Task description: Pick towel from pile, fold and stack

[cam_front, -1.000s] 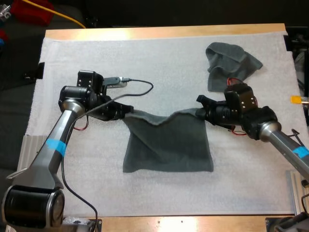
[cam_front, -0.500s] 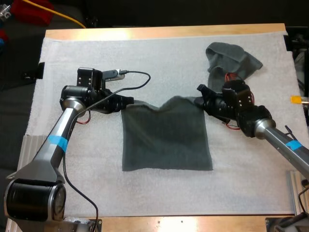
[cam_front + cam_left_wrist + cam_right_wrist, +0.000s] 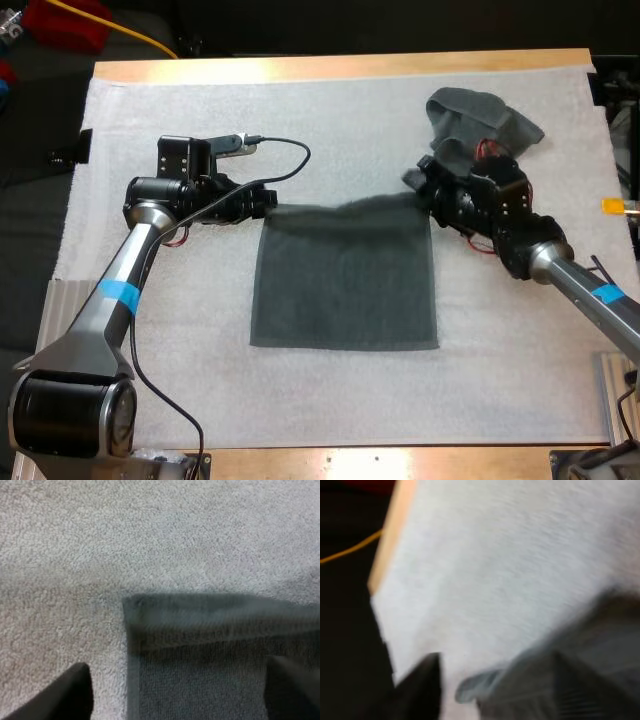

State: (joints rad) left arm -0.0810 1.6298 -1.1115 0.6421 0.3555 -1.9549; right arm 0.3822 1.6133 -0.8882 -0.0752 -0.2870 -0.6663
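So far we have one dark grey-green towel (image 3: 345, 280) flat on the white mat (image 3: 330, 110) (left gripper (image 3: 266, 203) and right gripper (image 3: 414, 186), fingers apart, at its far corners); folding and stacking remain.

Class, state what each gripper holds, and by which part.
Left gripper holds nothing: open at the far left corner of the spread towel. Right gripper is at its far right corner; it is open and holds nothing.
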